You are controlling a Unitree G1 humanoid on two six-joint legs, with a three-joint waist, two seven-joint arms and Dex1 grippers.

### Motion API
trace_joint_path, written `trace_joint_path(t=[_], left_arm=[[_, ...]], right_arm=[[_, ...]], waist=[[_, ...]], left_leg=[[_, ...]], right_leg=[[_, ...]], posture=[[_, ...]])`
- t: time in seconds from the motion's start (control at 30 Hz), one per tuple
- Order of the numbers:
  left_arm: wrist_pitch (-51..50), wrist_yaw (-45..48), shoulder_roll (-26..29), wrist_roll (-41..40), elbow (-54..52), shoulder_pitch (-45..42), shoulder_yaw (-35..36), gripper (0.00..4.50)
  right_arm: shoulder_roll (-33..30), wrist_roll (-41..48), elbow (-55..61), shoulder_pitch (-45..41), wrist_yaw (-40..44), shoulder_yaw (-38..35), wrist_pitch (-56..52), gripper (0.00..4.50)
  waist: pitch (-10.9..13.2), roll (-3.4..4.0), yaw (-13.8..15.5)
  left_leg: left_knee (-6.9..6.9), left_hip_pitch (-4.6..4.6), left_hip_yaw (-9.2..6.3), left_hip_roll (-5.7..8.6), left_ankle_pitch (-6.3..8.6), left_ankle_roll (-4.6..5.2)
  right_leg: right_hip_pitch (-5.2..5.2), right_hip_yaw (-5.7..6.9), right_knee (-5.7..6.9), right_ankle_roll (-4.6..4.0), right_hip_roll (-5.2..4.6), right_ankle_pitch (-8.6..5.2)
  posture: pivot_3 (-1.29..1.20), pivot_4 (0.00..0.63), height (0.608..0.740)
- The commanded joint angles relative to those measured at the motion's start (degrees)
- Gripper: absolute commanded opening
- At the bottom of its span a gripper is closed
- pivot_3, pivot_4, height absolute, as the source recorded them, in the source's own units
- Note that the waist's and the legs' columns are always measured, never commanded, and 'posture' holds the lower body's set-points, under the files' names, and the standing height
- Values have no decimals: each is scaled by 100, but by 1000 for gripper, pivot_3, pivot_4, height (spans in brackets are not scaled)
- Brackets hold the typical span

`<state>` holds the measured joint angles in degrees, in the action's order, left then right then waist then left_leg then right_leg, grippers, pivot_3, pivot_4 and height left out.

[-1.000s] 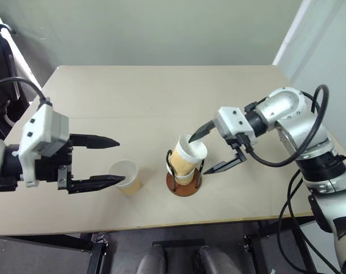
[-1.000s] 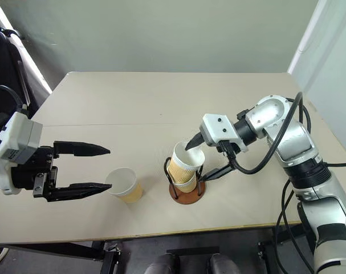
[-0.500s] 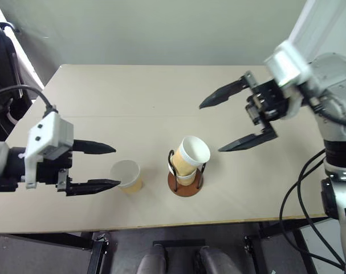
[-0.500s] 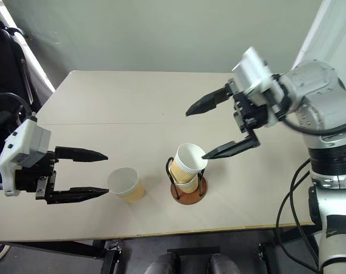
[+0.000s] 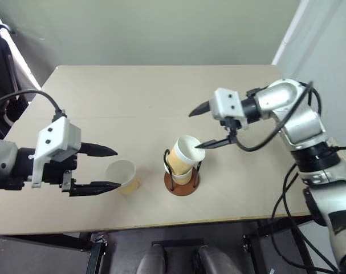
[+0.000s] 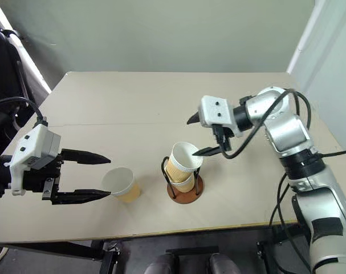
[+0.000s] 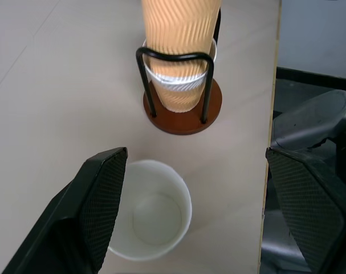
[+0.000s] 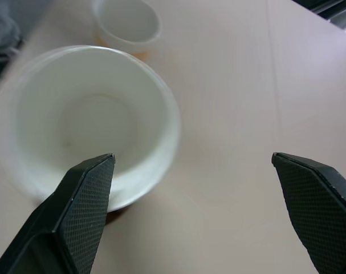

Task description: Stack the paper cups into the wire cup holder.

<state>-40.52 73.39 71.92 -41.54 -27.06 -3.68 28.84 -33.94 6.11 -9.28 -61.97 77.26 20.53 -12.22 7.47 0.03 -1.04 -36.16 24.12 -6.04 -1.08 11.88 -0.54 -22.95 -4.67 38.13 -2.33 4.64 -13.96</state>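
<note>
Paper cups: two sit nested in the wire cup holder, the upper cup leaning toward the robot's right and not pushed home; the third cup stands upright on the table, just left of the holder
Wire cup holder: near the table's front edge, between the two arms; black loops upright on the brown disc
Left gripper: fingers spread wide, empty; the loose cup stands at their tips, not yet pinched
Right gripper: fingers spread, empty; lower fingertip just at the tilted cup's rim
Step in hand: judged to be the seating of the leaning cup
Next move: left fingers must straddle the cup wall and close gently; the leaning cup probably needs seating straight first
</note>
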Motion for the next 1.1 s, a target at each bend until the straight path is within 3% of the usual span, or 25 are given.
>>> trace_joint_path(t=[0.03,0.33,0.73,0.8,0.93,1.0,1.1], left_arm=[[-49,-59,-23,-30,-176,43,206,4171],[-159,-134,-114,-49,-351,225,416,4171],[-2,-34,-20,-56,-171,3,201,4171],[27,47,21,-90,-135,-80,157,4171],[211,367,192,78,-48,-72,-50,4171],[395,556,282,240,20,-20,-216,4171],[551,673,352,297,67,-190,-543,4171]], right_arm=[[103,-109,-99,-248,-31,-83,277,4471],[510,-163,-90,-401,-183,-175,288,4471],[461,82,-51,-674,-425,-693,165,4471],[176,237,25,-609,-156,-815,30,4471],[-1351,1953,861,56,1429,-1220,-1058,4471],[-2483,2876,1282,682,1523,-1209,-1157,4471],[-3551,3265,1433,1539,1524,-1369,-1126,4471]], waist=[[-1,-1,8],[0,-1,-6],[-1,-2,-2],[-1,-1,7],[-2,-5,111],[-2,-5,176],[-1,-7,173]], left_leg=[[0,3,0,-1,2,-3],[0,13,9,-21,9,-18],[-3,9,9,-33,6,-23],[-2,11,10,-34,6,-24],[-5,28,10,-31,5,-29],[-10,41,12,-29,7,-36],[-16,23,24,-28,20,-55]], right_leg=[[-2,0,-3,-1,1,-1],[-9,0,-15,-9,11,0],[-12,3,-10,-32,23,6],[-16,3,-10,-32,23,7],[-13,3,-23,-31,22,7],[-12,2,-35,-23,22,2],[9,-10,-34,-3,23,-13]], posture=[[0,150,740],[0,150,740],[0,150,740],[0,150,740],[0,150,740],[0,150,740],[0,150,740]])
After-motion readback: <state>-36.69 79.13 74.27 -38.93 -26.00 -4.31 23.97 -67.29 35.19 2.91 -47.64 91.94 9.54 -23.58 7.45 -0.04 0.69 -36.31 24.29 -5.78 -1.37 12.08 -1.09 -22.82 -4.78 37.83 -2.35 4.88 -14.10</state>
